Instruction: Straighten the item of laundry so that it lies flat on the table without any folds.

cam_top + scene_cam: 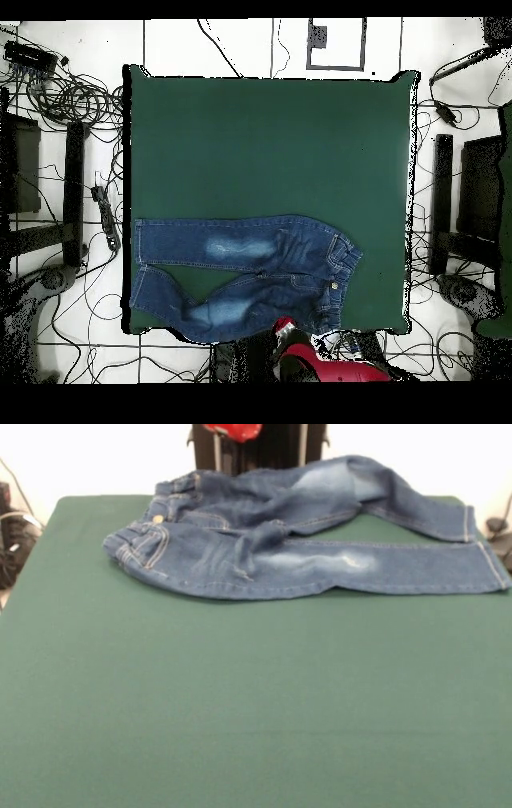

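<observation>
**One pair of jeans at desk edge, arm drawn back**

One pair of jeans on one green desk. Lying along the desk's robot-side edge; in the front view, waistband to the left, two leg cuffs to the right. In the overhead view, jeans spread across most of the desk's width, waistband at right, cuffs at left edge.

Two legs, close together at the cuffs, with a green wedge of desk showing between further up. One leg flat and roughly straight; the other angled, its upper part hanging just past the desk edge near the arm. Two pale faded patches counted, one per thigh. One brass button seen at the waistband. Fabric bunched and creased at crotch and waistband; not flat.

No brand, label or writing legible anywhere.

One arm, red and black, seen only at base side of desk, above the jeans' waist end. Fingers: cannot tell whether spread or pressed together; not distinguishable in either view.

Many cables on floor around desk.
</observation>
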Robot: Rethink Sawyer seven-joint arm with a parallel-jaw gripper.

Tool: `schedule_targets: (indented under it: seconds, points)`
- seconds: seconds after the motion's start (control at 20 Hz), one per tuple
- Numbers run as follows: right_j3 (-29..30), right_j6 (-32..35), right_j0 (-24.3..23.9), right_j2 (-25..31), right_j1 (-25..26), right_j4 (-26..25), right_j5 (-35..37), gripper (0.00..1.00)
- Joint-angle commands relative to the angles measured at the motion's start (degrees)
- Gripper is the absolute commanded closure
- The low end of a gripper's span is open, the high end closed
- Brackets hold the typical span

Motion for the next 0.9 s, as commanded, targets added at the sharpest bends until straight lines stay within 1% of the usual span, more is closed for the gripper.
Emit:
schedule_targets:
  seconds: [0.05, 0.2, 0.3, 0.55, 0.9]
  points:
    - [-1.48, 4.96, 3.09, 8.95, -1.15, 6.34, 5.42, 1.00]
    - [-1.94, 5.72, 4.43, 8.91, 0.03, 7.56, 4.37, 1.00]
    - [-2.14, 6.29, 6.12, 8.09, 0.91, 8.93, 3.35, 1.00]
    - [-2.44, 5.43, 7.61, 7.54, -0.02, 10.93, 4.97, 1.00]
    - [-2.62, 3.14, 5.59, 9.19, -2.51, 11.08, 8.77, 1.00]
